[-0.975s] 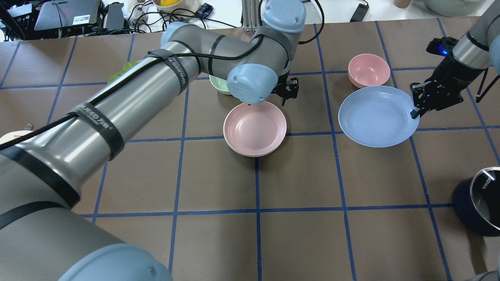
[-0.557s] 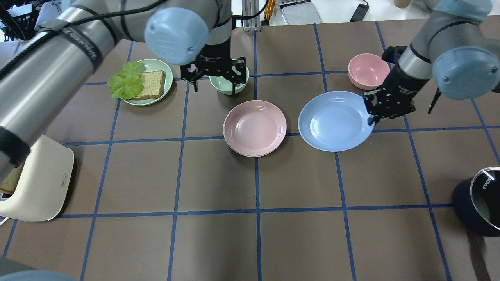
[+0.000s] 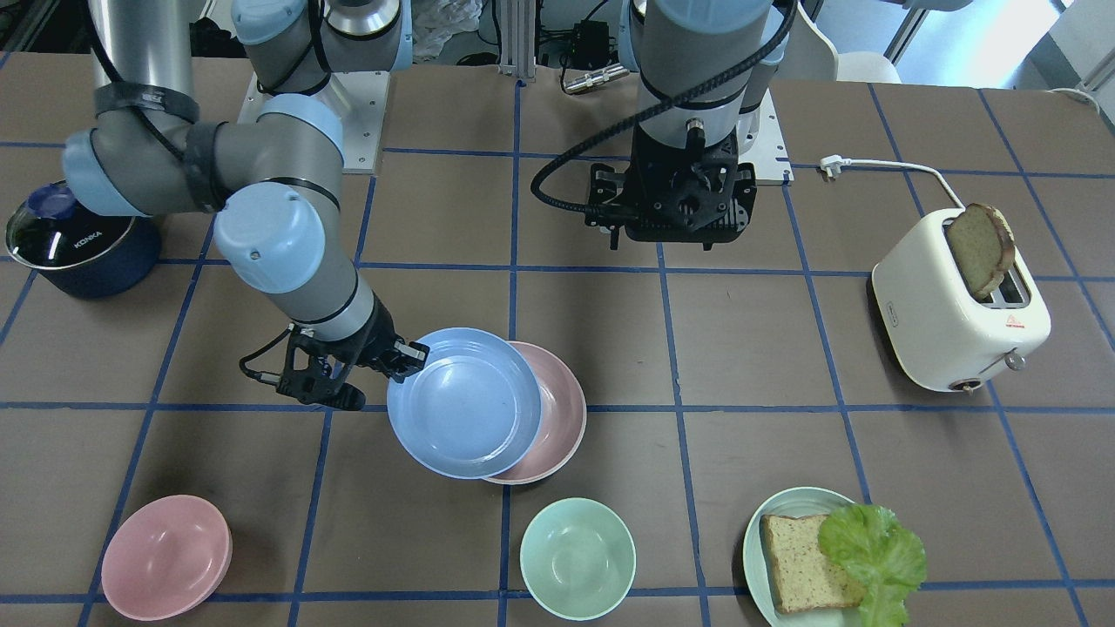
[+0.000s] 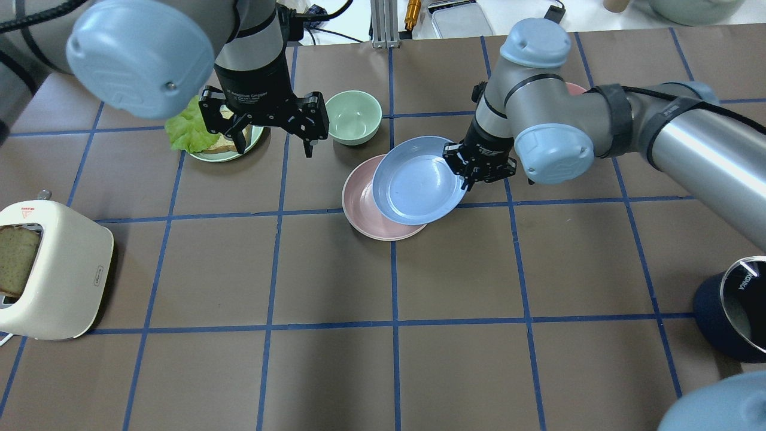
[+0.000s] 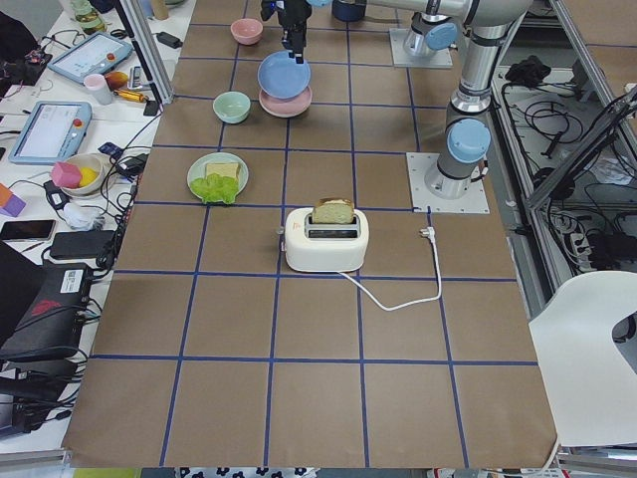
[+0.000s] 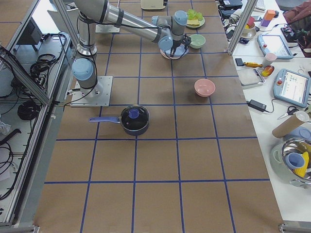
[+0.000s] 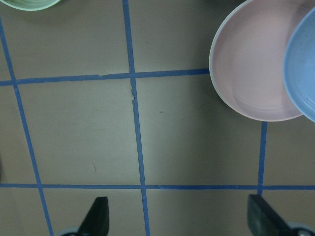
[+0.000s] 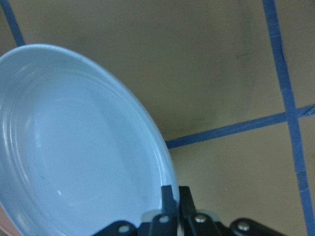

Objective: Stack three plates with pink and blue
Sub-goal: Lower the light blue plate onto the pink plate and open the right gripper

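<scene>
Brown blue-taped table | right gripper clamps rim of light blue round plastic plate, partly over pale pink round plastic plate | left gripper hangs spread wide, empty

Brown desk ruled into squares by blue tape lines; white side bench with tablets along one long edge; white chair near one corner; even, diffuse light.

The blue plate is a light, glossy blue and the pink plate a pale pink. The table is brown with a grid of blue lines. The mint bowl, pink bowl, cream toaster and dark blue pot are all plain.
</scene>
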You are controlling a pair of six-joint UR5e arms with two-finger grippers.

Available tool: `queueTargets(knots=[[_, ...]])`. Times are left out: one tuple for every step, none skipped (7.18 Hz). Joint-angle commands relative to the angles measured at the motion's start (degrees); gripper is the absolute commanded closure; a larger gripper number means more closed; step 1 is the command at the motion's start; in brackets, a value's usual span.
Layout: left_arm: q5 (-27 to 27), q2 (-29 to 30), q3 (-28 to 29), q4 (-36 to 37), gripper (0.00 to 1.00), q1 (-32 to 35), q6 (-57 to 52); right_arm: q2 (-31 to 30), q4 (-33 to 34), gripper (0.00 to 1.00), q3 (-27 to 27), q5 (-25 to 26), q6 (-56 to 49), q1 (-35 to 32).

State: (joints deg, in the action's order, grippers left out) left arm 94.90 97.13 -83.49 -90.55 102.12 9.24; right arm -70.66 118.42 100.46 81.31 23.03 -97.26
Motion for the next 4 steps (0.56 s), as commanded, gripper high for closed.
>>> queueTargets(knots=[[0.1,-1.7,-2.1,3.0,0.0,-2.3,-0.4,0.5,1.1,1.0,-0.2,0.0,4.0,-2.2],[0.2,-2.3,-3.5,3.0,0.0,-3.2,-0.4,0.6,1.2,1.0,-0.1,0.0,4.4,-3.0],[0.2,-3.3,-4.7,3.4,0.0,-3.4,-0.5,0.8,1.2,1.0,-0.2,-0.3,4.3,-3.1],[0.0,-3.3,-4.8,3.7,0.0,-4.2,-0.5,1.1,1.2,1.0,-0.1,-2.0,5.6,-3.2]])
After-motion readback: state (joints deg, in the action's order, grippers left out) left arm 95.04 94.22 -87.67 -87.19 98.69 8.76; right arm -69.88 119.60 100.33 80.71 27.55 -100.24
